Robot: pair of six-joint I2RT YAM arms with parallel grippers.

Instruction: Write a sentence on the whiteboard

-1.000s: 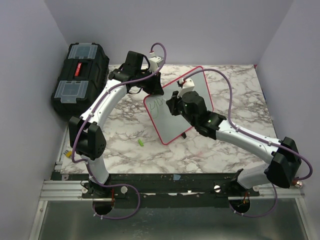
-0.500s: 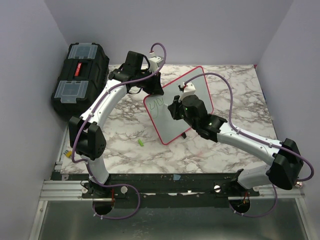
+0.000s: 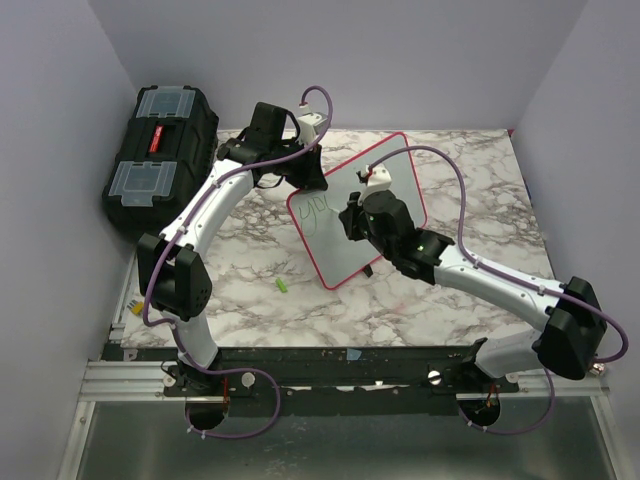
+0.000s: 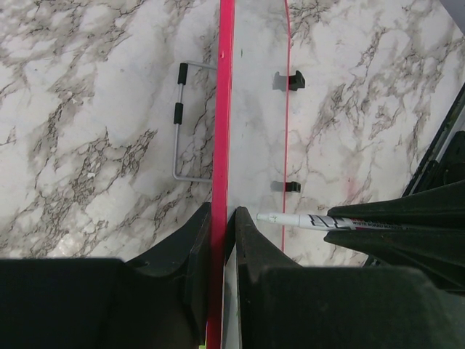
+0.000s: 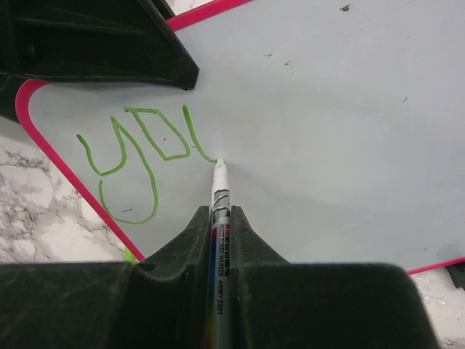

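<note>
Standing tilted on the marble surface (image 3: 250,265), the whiteboard (image 3: 338,250) was pinched at its upper left edge by the left hand (image 4: 221,218), whose fingers pressed on either side of the red-pink frame. The right hand (image 5: 220,214) was clamped tight on a white marker (image 5: 219,195). The barrel ran out between its fingers, and the tip touched the board face at the right end of the sentence (image 5: 134,149). That green lettering read roughly "you" and sat in the board's upper left corner, just below the left hand. A wire stand (image 4: 183,123) showed behind the board. A black toolbox (image 3: 160,140) sat at the far left. A small green piece (image 3: 282,286) lay on the surface near the board's lower corner.
</note>
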